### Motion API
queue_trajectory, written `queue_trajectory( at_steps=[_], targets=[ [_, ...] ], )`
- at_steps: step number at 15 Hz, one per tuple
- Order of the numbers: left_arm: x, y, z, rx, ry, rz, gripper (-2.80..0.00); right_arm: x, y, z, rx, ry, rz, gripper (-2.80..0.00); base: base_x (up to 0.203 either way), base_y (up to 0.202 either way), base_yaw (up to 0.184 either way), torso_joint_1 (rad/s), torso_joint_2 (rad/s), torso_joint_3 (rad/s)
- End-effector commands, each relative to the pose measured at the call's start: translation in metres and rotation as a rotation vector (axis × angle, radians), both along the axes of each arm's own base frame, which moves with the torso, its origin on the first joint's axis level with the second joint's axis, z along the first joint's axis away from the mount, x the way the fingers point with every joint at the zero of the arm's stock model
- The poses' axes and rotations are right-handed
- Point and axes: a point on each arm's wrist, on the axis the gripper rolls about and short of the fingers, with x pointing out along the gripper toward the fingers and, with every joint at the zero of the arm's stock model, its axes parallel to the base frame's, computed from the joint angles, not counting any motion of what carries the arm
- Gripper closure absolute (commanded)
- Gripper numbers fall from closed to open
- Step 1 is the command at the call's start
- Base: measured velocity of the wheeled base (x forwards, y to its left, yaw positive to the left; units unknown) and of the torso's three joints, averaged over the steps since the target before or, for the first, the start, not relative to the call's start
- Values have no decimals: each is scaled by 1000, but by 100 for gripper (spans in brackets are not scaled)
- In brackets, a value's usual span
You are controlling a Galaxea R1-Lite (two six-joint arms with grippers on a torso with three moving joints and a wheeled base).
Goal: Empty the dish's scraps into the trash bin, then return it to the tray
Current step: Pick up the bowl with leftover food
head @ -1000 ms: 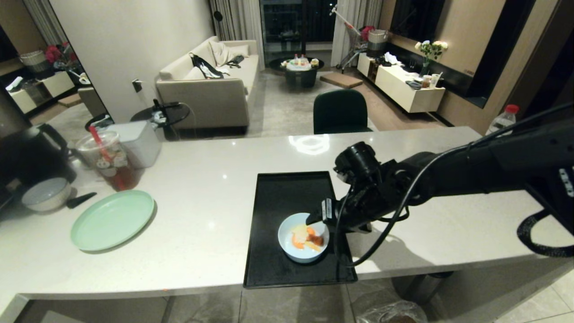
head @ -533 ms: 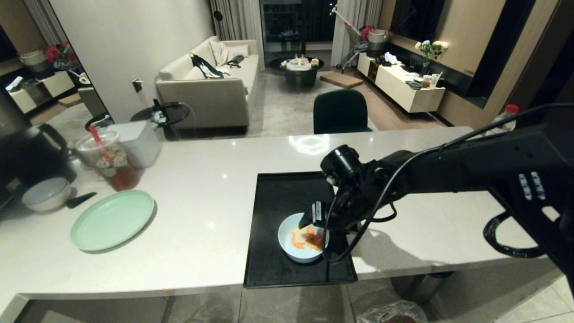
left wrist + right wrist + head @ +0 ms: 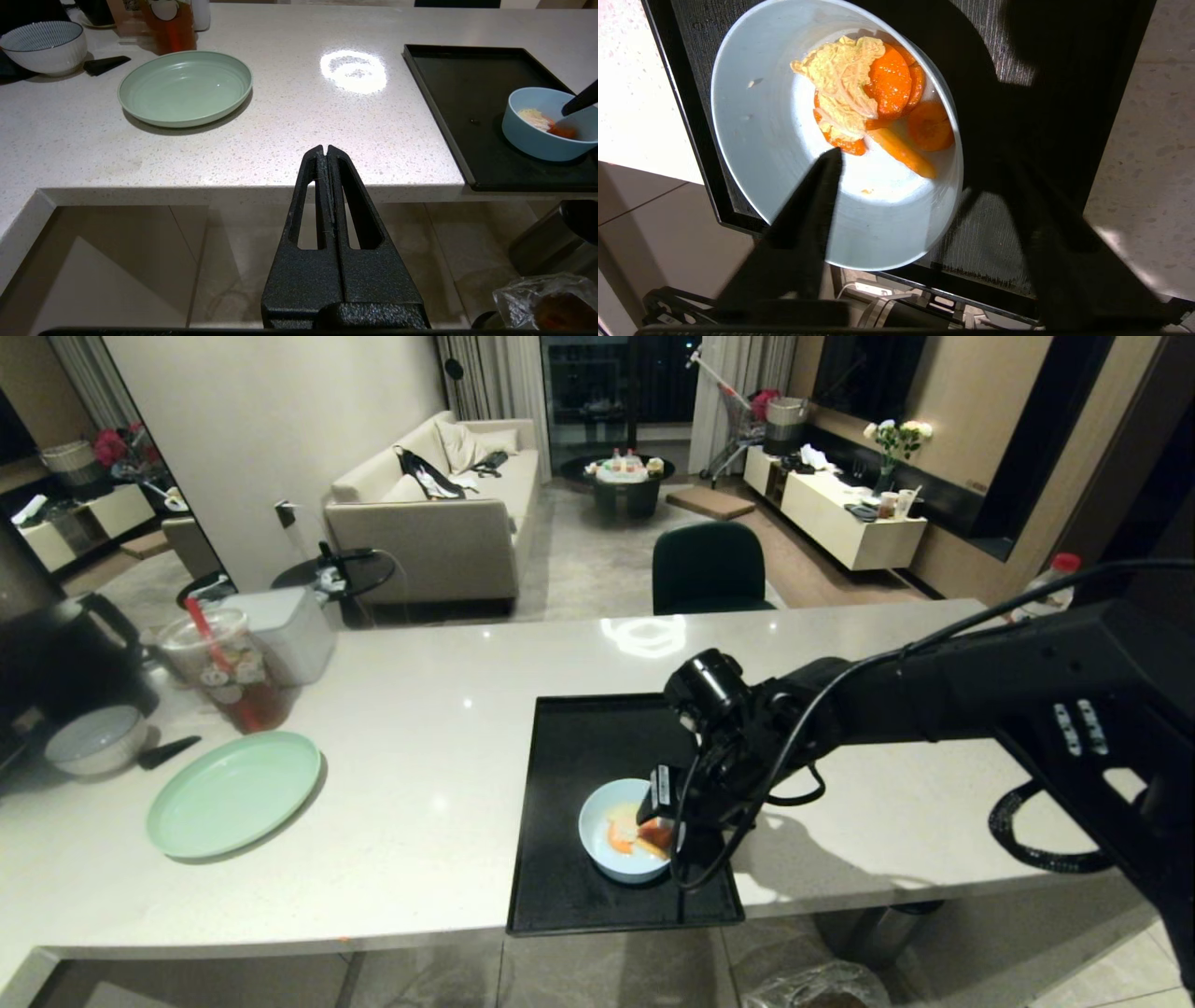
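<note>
At the far left of the counter (image 3: 420, 784) stands a white-grey bowl (image 3: 95, 739), with a dark-drink cup (image 3: 224, 670) carrying a red straw behind it. Just right of these lies a flat mint-green plate (image 3: 233, 791).

The left gripper (image 3: 327, 161) is parked in front of the counter's near edge, its two fingers pressed together and holding nothing.

Right of centre sits the black tray (image 3: 579, 747), its near edge reaching the counter's front lip. The dish (image 3: 602, 845), a pale blue bowl, stands upright in the tray's near part. The scraps (image 3: 873, 100), orange slices and a pale yellowish leaf piece, lie heaped inside it, toward its right side.

The right gripper (image 3: 665, 817) reaches in from the right and points down over the dish's right rim. Its fingers are apart and straddle the rim: one finger (image 3: 808, 219) is inside the bowl near the scraps, the other is outside over the tray. Whether either finger touches the rim cannot be told; the dish rests on the tray, not lifted.

On the floor below the tray's right corner, the trash bin (image 3: 817, 987) shows its crinkled clear liner.
</note>
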Motion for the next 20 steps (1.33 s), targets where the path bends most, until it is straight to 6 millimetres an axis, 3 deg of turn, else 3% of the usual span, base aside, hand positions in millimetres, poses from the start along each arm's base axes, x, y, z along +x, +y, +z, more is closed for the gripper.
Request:
queue_trajectory(
  at_steps=[1,13,20],
  targets=[
    [0,0,0,-1,0,0,0,1,1,-3,-7,5,-4,0,0,0,0,0,0,0],
    [0,0,0,-1,0,0,0,-5,3,-3,-43,21,-3,0,0,0,0,0,0,0],
    [0,0,0,-1,0,0,0,-16,-5,28,-20,-10,-3,0,0,0,0,0,0,0]
  ],
)
